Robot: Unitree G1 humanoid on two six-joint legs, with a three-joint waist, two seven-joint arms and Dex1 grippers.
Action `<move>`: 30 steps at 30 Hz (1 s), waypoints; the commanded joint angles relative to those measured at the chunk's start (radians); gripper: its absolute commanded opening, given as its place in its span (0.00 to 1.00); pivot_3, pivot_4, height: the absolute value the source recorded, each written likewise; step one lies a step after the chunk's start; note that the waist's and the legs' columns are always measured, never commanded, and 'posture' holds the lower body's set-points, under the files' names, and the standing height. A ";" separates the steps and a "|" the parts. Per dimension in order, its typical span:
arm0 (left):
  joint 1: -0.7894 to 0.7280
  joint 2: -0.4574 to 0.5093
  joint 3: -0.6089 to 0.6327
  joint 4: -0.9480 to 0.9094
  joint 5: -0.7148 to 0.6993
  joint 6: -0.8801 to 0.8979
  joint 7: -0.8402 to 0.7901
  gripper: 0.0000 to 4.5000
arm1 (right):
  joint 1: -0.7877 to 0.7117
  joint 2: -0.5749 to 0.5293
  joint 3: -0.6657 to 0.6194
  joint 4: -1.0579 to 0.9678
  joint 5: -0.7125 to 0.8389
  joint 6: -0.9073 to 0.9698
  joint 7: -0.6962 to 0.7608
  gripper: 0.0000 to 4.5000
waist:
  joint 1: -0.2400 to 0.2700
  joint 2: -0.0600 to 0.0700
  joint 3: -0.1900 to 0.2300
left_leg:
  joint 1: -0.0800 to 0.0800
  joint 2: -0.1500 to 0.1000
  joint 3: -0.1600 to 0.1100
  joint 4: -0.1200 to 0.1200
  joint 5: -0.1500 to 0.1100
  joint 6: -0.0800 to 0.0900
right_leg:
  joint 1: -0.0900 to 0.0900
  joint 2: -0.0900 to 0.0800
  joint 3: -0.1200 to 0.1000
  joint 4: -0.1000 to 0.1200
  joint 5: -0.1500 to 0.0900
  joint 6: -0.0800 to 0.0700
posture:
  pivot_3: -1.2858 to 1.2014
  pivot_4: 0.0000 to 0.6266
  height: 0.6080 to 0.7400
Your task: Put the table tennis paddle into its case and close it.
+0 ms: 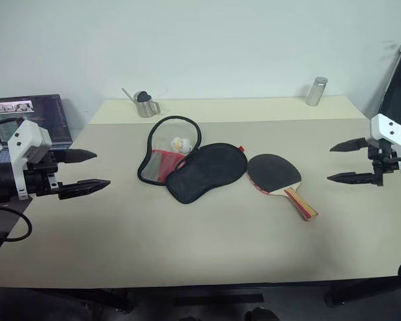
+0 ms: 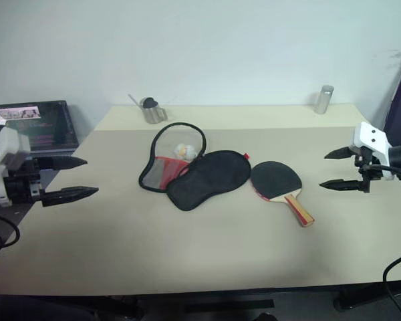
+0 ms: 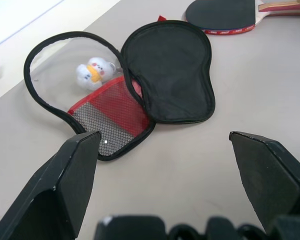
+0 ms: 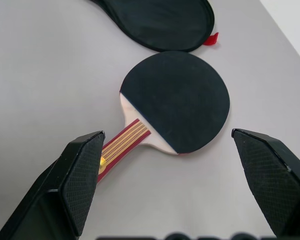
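Black rubber faced up on the paddle point(image 1: 274, 172), which lay flat on the beige table point(image 1: 187, 234), its striped wooden handle angled toward the near right edge. Just to its left sat the case point(image 1: 206, 171), unzipped and spread in two halves: the dark padded half lay nearest the paddle, partly covering the other half, so only the clear window, the black piping and a red mesh pocket point(image 3: 110, 115) of that second half could be seen. A small red tab poked out between case and paddle; whether the two actually touched there was hard to tell. Through the clear panel showed a little white and yellow character charm point(image 3: 95, 71), its details blurry.

Left gripper point(image 1: 85, 170) hovered off the table's left edge, fingers spread wide, nothing between them. Right gripper point(image 1: 351, 161) hung at the right side, well apart from the paddle, also spread wide and empty.

At the back stood a metal cup point(image 1: 147, 105) with a dark object and a thin rod in it, what they were was unclear, and a metal cylinder point(image 1: 316, 91). A laptop point(image 1: 37, 114) sat left of the table, partly hidden behind the left arm, its screen too small to read.
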 commanded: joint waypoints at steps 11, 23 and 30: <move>-0.184 -0.129 -0.061 0.125 0.088 -0.025 0.251 1.00 | 0.007 0.019 -0.041 -0.017 0.017 -0.031 -0.060 1.00 | 0.004 0.000 0.000 | 0.000 0.000 -0.001 0.001 0.000 0.000 | 0.001 0.000 -0.001 0.001 0.000 0.000 | 0.52 0.24 1.00; -0.744 -0.528 -0.261 0.868 0.370 -0.051 0.720 1.00 | 0.157 -0.021 -0.109 -0.202 0.073 0.086 -0.113 1.00 | 0.027 -0.005 -0.003 | -0.003 -0.004 0.000 0.005 0.001 0.000 | -0.005 -0.001 0.000 0.008 0.000 0.001 | 0.52 0.24 1.00; -0.790 -0.660 -0.241 1.093 0.410 -0.129 0.920 1.00 | 0.241 -0.067 -0.155 -0.310 0.106 0.163 -0.134 1.00 | 0.022 -0.005 -0.002 | -0.003 -0.003 0.002 0.005 0.001 -0.001 | -0.006 -0.001 0.002 0.009 0.000 0.001 | 0.52 0.24 1.00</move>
